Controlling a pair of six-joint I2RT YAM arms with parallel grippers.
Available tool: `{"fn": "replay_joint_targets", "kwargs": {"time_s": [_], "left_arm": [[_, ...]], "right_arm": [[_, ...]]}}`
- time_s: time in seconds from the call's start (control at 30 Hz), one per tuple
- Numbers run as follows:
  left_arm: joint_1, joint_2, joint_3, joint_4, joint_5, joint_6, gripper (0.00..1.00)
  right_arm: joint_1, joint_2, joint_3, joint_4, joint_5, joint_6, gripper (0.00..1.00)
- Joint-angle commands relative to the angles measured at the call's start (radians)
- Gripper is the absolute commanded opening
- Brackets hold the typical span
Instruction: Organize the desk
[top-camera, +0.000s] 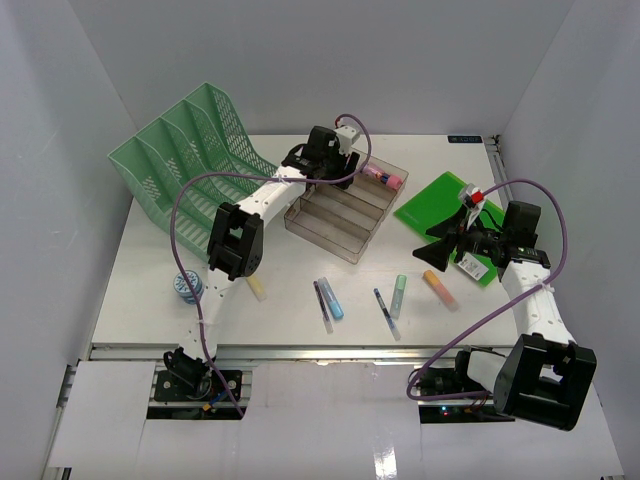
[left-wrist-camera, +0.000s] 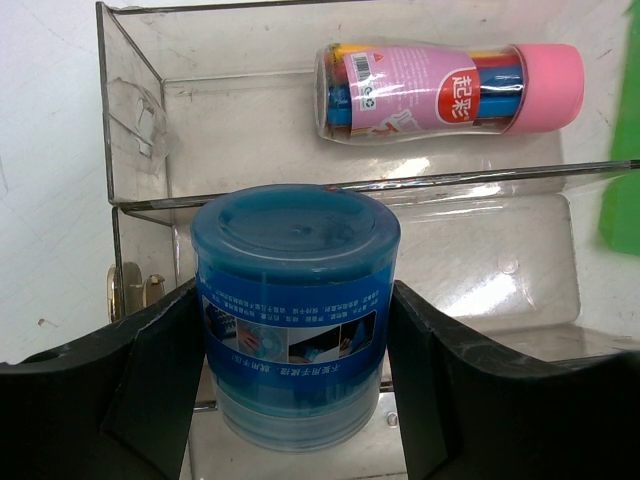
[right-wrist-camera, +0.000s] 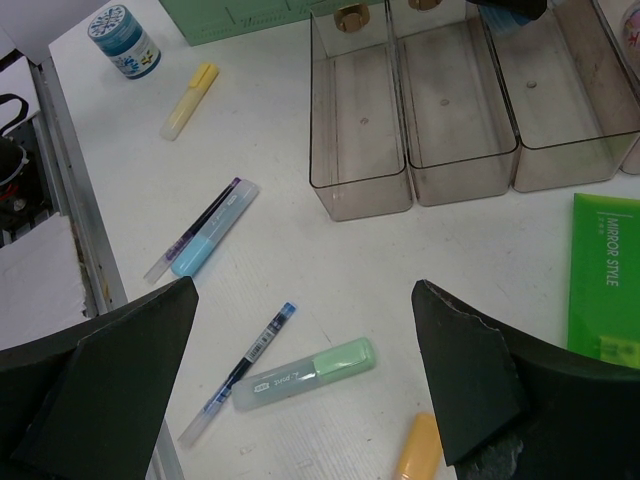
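Observation:
The white desk (top-camera: 285, 320) carries scattered stationery. My left gripper (top-camera: 312, 158) reaches over the clear smoky tiered tray (top-camera: 340, 218) and is shut on a blue round jar (left-wrist-camera: 295, 300), held upright above the tray's compartments (left-wrist-camera: 140, 120). A pink-capped tube of crayons (left-wrist-camera: 450, 85) lies in the tray's far compartment. My right gripper (top-camera: 438, 245) is open and empty, hovering above the desk. In its wrist view the gripper (right-wrist-camera: 305, 300) frames a green highlighter (right-wrist-camera: 305, 373), a blue pen (right-wrist-camera: 240, 370) and an orange highlighter (right-wrist-camera: 420, 450).
A mint-green mesh rack (top-camera: 190, 160) stands at the back left. A green notebook (top-camera: 445, 210) lies at the right. A second blue jar (top-camera: 187, 287), a yellow highlighter (top-camera: 256, 287), a light-blue highlighter (top-camera: 330, 298) and a purple pen (top-camera: 322, 305) lie near the front rail (top-camera: 300, 350).

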Motion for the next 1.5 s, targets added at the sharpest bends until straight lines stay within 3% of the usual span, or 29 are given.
{"fn": "replay_joint_targets", "kwargs": {"time_s": [0.0, 0.2, 1.47], "left_arm": [[0.007, -0.087, 0.047, -0.019, 0.019, -0.009, 0.06], [0.007, -0.090, 0.032, -0.053, 0.037, -0.005, 0.00], [0.007, -0.157, 0.017, -0.110, 0.031, 0.039, 0.00]], "right_arm": [[-0.009, 0.002, -0.005, 0.035, -0.024, 0.011, 0.94], [-0.011, 0.000, -0.006, 0.035, -0.027, 0.011, 0.94], [-0.019, 0.000, -0.015, 0.050, -0.036, 0.018, 0.94]]}}
